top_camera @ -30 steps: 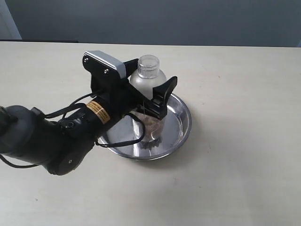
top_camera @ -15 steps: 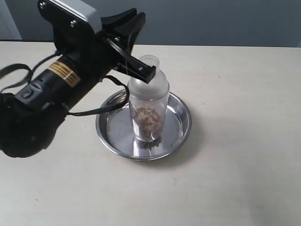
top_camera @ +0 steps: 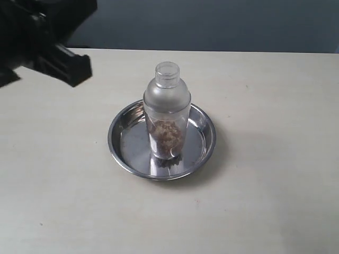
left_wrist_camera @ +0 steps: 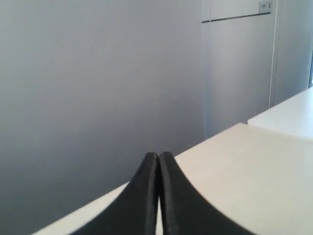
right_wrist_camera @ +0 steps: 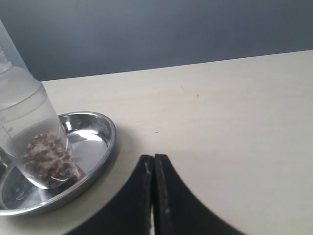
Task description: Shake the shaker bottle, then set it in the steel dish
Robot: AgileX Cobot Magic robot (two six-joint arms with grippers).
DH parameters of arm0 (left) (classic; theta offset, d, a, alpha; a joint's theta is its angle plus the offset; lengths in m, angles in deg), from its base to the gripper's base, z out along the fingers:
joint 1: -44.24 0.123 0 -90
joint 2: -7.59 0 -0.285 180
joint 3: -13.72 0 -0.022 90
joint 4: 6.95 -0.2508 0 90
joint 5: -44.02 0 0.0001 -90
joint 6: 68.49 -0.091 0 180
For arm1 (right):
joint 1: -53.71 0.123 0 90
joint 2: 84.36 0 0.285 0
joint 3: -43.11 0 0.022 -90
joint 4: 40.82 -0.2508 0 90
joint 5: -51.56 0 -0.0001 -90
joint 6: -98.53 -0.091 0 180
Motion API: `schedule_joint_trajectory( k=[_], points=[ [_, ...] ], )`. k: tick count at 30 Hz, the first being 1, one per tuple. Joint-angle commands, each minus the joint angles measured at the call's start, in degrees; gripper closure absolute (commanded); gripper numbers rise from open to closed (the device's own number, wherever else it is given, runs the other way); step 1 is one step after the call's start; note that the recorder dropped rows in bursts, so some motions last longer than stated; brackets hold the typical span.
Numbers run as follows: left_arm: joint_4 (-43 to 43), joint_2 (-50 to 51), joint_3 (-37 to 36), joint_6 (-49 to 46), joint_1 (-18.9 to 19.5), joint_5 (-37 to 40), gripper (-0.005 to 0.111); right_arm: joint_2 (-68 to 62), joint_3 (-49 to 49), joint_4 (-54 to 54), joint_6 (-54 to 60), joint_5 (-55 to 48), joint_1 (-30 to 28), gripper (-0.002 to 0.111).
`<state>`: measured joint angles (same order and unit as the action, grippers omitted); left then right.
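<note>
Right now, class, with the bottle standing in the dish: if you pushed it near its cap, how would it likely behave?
It would probably tip rather than slide: the bottle is tall and narrow, standing upright in the smooth steel dish. It is likely light, since only a small heap of granules sits at the bottom. Its frosted plastic looks stiff.

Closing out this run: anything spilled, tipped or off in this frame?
Nothing stands out. The shaker bottle stands upright inside the steel dish, its granules are all inside, and none show on the table.
</note>
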<state>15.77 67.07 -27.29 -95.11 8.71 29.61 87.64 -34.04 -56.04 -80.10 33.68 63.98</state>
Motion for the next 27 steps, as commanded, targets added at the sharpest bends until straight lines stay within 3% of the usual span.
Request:
schedule_joint_trajectory(
  k=[1,4,10,23,26,27],
  points=[
    [4.35,-8.48,-0.49,-5.95,-0.02,7.18,0.106,0.22,-0.07,0.06,0.12,0.42,0.01,0.109],
    [7.64,-12.93,-3.54,-8.13,-0.02,8.37,0.106,0.22,-0.07,0.06,0.12,0.42,0.01,0.109],
    [5.98,-17.44,-11.99,-14.53,-0.02,5.07,0.106,0.22,-0.07,0.06,0.12,0.42,0.01,0.109],
    [8.59,-19.81,-13.56,-14.79,-0.02,5.11,0.106,0.22,-0.07,0.06,0.12,0.42,0.01,0.109],
    [10.69,-21.50,-16.77,-12.28,2.80,5.00,0.106,0.22,-0.07,0.32,0.12,0.42,0.01,0.109],
    [11.60,-21.81,-18.23,-10.18,5.49,5.00,0.106,0.22,-0.07,0.32,0.12,0.42,0.01,0.109]
  ],
)
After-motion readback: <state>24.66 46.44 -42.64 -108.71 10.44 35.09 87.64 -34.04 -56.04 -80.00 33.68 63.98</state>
